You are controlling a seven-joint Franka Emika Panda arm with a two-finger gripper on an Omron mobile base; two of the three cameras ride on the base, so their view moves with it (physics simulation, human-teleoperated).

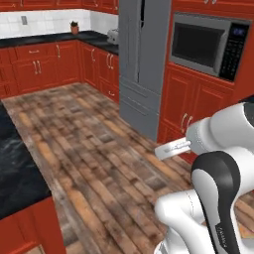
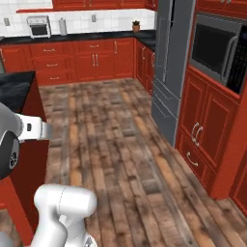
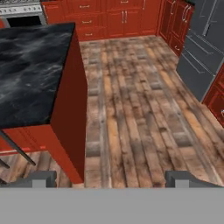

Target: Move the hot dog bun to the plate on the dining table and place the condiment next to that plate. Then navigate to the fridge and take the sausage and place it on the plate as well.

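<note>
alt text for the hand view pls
Open gripper, holding nothing, looks over brown wood-plank floor. The dining table's black white-veined marble top on a red base stands left; the grey fridge stands at the right edge among red cabinets.

chunky glossy white arm point(image 1: 218, 134), rounded shells, black joint cover with tiny pale lettering, small grey gripper fingertips point(image 3: 39, 178)

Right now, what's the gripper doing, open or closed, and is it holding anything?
Gripper: open, jaws spread wide with nothing between them; through the gap you see wood floor beside the dining table.
</note>
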